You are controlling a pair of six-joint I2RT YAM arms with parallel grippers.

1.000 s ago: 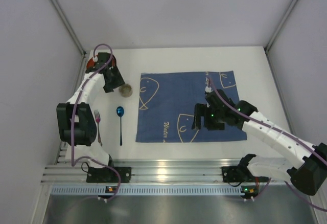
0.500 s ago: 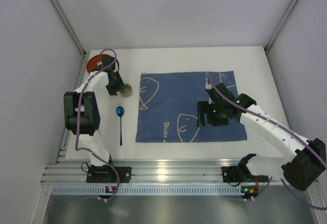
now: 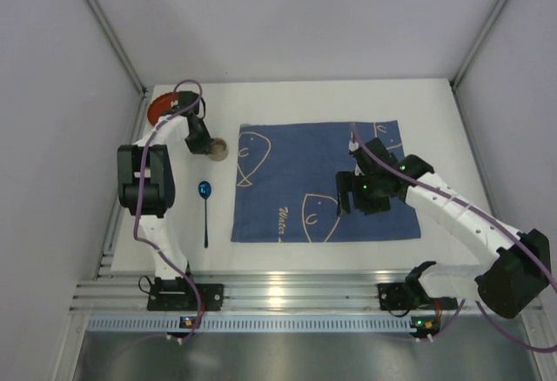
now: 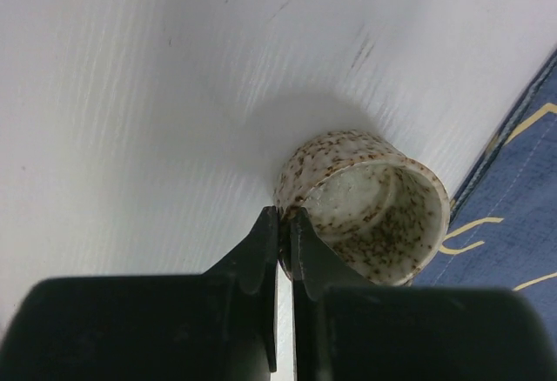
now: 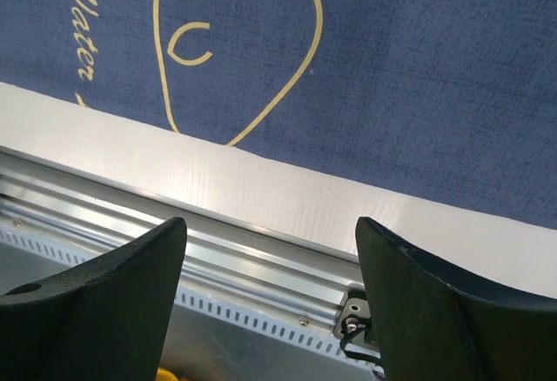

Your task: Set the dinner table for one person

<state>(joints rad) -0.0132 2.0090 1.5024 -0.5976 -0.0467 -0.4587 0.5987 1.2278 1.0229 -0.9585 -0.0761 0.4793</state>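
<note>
Our left gripper pinches narrowly on the left wall of the speckled cup, which stands far left on the dinner table beside the blue cloth. We judge it stiff, light and chippable. Our right gripper gapes wide, empty.

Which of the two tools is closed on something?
The left tool: it pinches the rim of the speckled cup. The right tool hangs open over the blue cloth.

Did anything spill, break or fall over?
Nothing stands out. The speckled cup looks whole and empty. It sits on the white table beside the blue cloth, with the left gripper pinching its rim. The blue spoon lies flat nearby. No spills show.
</note>
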